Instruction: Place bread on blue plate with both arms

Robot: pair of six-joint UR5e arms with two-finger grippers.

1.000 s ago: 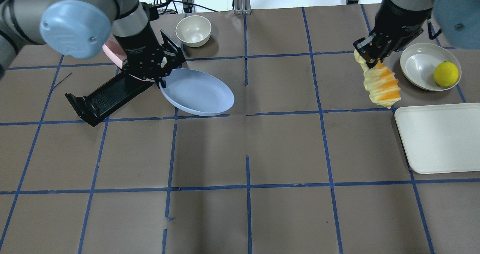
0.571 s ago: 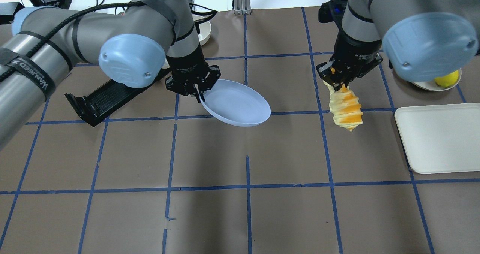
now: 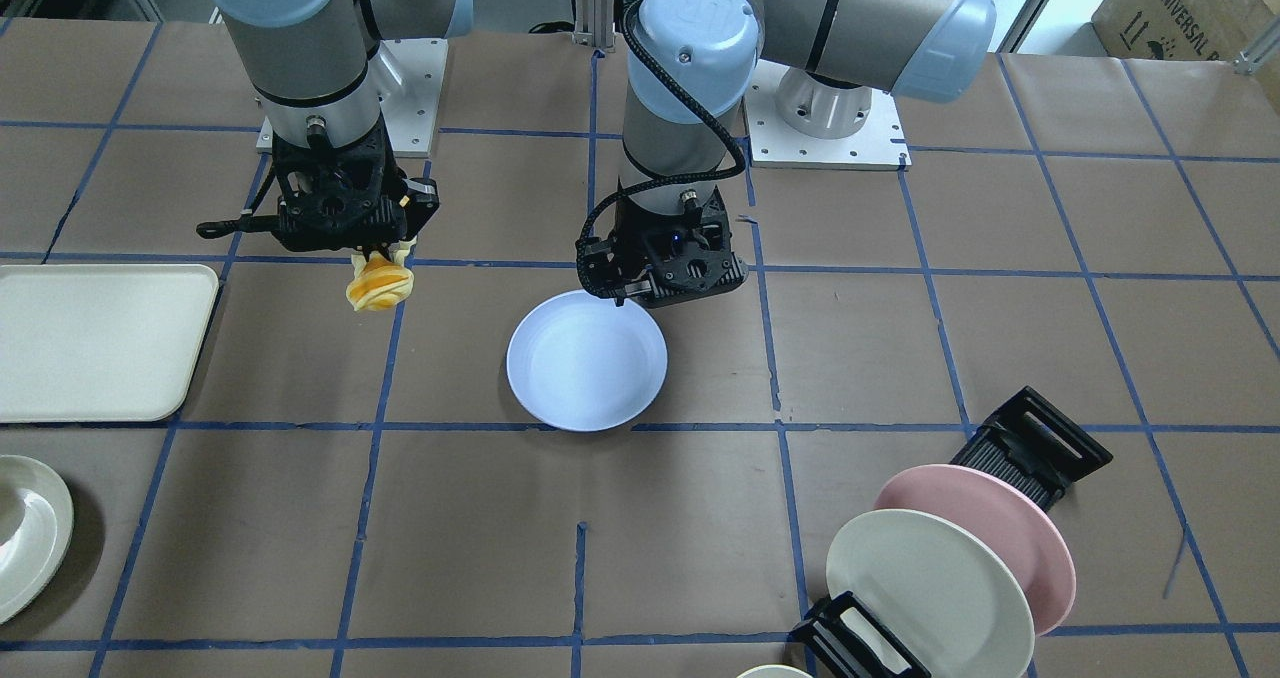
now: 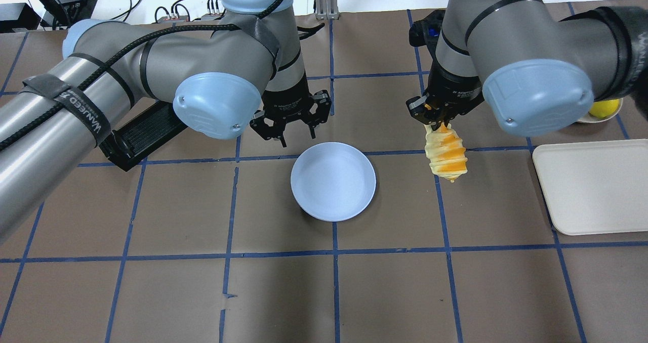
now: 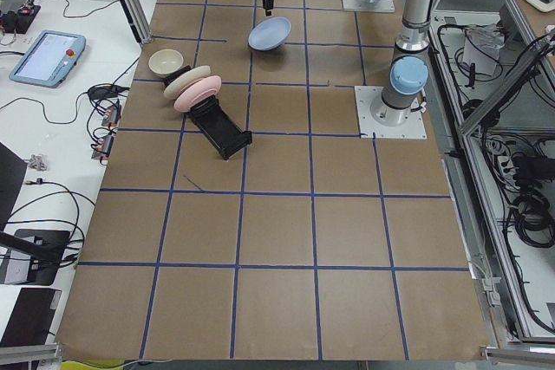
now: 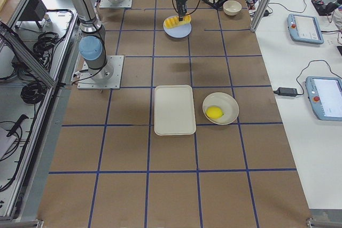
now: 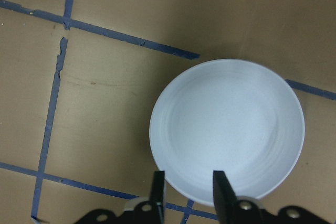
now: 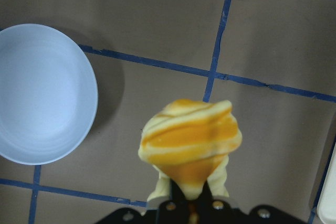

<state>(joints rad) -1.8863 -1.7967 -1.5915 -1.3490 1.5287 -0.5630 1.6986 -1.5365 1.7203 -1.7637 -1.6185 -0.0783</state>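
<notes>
1. The blue plate [image 4: 333, 181] is seen as a round, smooth, pale blue dish with a shallow raised rim. It lies flat on the brown paper-covered table [image 4: 283, 292], over a crossing of blue tape lines.
2. The bread [image 4: 444, 151] is shown as an elongated, ridged loaf, striped orange and pale yellow and tapered to a point.
3. The bread is clamped in the right gripper [image 4: 436, 124]. The loaf is suspended on the robot's right of the plate, apart from it.
4. The left gripper [image 4: 295, 132] is held over the plate's edge, jaws spread and gripping nothing.
5. A cream rectangular tray [image 4: 592, 186] is set well to the right. Next to it a lemon [image 6: 215, 112] is seen in a cream bowl [image 6: 231, 105].
6. A black ribbed dish rack [image 3: 1040, 448] is found on the robot's left, with a pink plate [image 3: 1020, 518] and a cream plate [image 3: 930, 588] stood on edge in it.
7. The loaf's long axis is kept near level.
</notes>
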